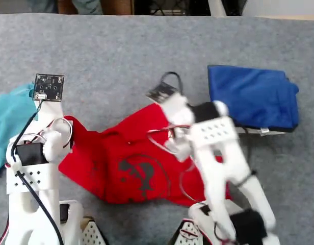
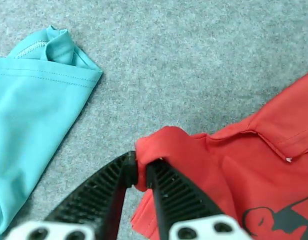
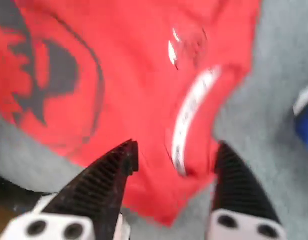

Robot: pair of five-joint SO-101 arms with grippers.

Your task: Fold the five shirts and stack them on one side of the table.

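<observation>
Left gripper [image 2: 142, 169] pinches a fold of the red shirt [image 2: 229, 160], near the teal shirt [image 2: 29, 105]. Right gripper [image 3: 176, 155], jaws apart, hangs seemingly just above the red shirt.

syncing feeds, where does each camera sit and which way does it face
High view: fixed above the table, looking down; left arm and right arm at the near edge, red shirt, teal shirt, blue shirt.
Left wrist view: on the left arm, looking along the left claw, shut on the red shirt.
Right wrist view: on the right arm, looking past the open right claw at the red shirt.
Shared: all three show the red shirt; high and left wrist, the teal shirt.
</observation>
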